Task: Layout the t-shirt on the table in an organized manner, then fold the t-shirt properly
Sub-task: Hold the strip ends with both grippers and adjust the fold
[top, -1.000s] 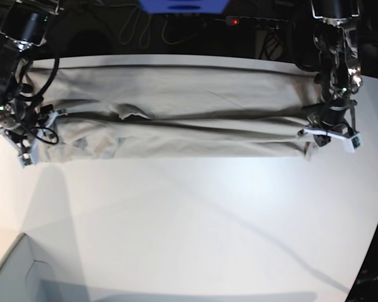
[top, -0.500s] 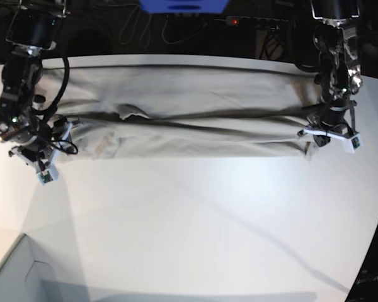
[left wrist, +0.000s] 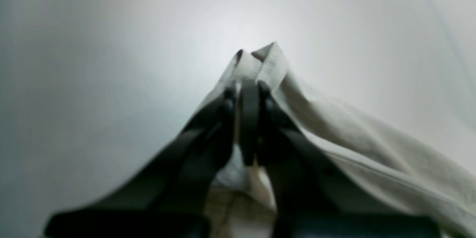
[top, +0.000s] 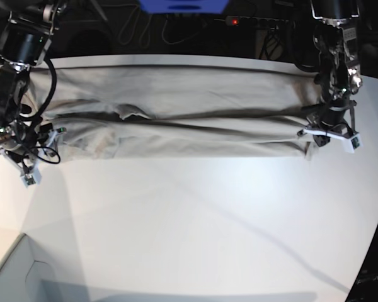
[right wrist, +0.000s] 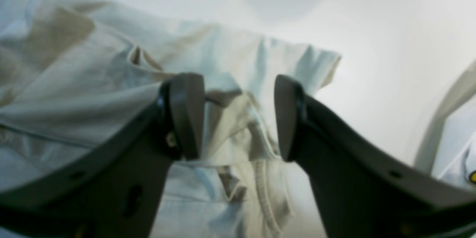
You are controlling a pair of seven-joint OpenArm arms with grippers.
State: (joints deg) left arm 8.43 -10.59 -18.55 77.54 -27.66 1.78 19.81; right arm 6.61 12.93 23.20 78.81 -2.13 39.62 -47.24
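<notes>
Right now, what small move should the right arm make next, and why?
Probably lower the right gripper and close on the shirt edge below it: its jaws stand open over the cloth, while the left gripper already pinches the other end.

Bare table [top: 195,220] open in front of the t-shirt [top: 176,119] — pale box corner [top: 12,277] at near-left edge

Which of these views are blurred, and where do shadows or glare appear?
Left wrist view: soft throughout, the black left gripper most blurred, with a bright glare patch on the matte white table. Right wrist view: the wrinkly grey-beige t-shirt looks hazy. Base view: sharpest, with long diagonal shadows across the tabletop.
</notes>
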